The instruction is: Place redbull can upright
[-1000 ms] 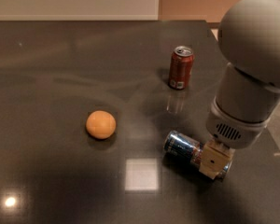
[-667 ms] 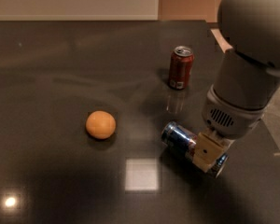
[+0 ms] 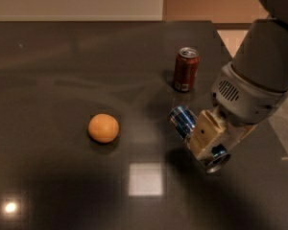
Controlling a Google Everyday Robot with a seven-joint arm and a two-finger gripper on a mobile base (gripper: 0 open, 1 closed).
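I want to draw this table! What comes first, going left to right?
The orange → red soda can → hand, low on the right, shut on the tilted redbull can. That can overlaps both sideways, so it gets no spot of its own.

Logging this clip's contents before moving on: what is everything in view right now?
redbull can: one, blue and silver, held tilted in the gripper, right of the orange
soda can: one, dark red, upright on the table, behind the redbull can
orange: one, orange, on the table left of centre
table: one, dark and glossy, fills most of the view
gripper: one, tan, shut on the redbull can, at right
arm: one, grey-white, upper right
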